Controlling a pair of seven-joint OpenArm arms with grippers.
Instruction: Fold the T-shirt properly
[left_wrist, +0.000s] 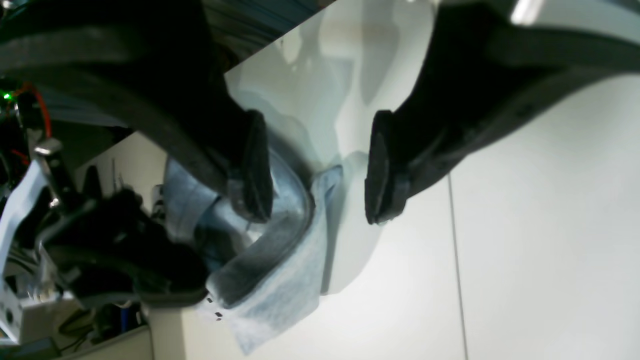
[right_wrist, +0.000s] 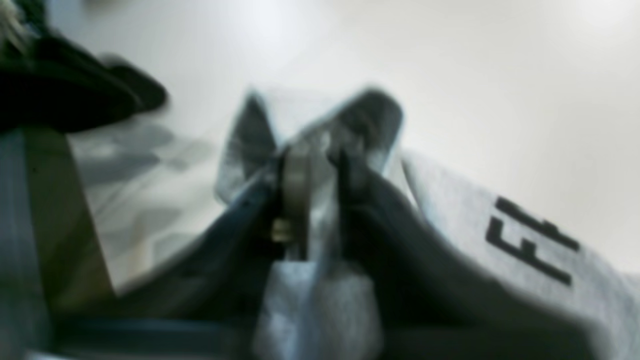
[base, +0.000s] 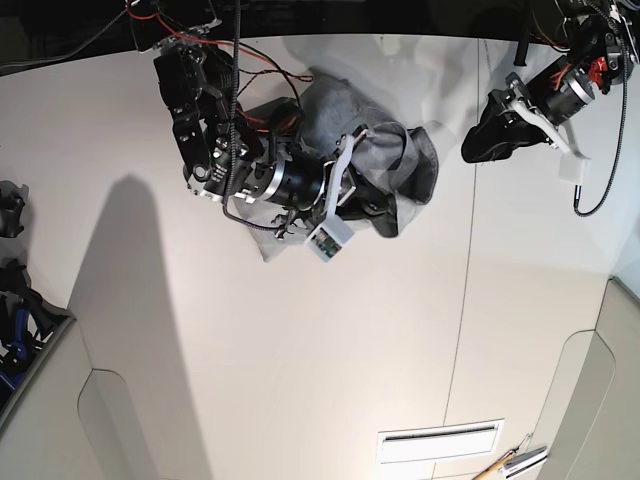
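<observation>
Left gripper: fingers apart, nothing between them, near the T-shirt, not touching. Right gripper: at the shirt, fabric between and around its fingers; blurred, can't tell if clamped. T-shirt bunched on white table, under and beside right arm, toward the base view's top. Open table on the near side and between shirt and left gripper; seam runs there. Black block lettering on shirt, partly visible, reads like an "F"; rest unreadable.
</observation>
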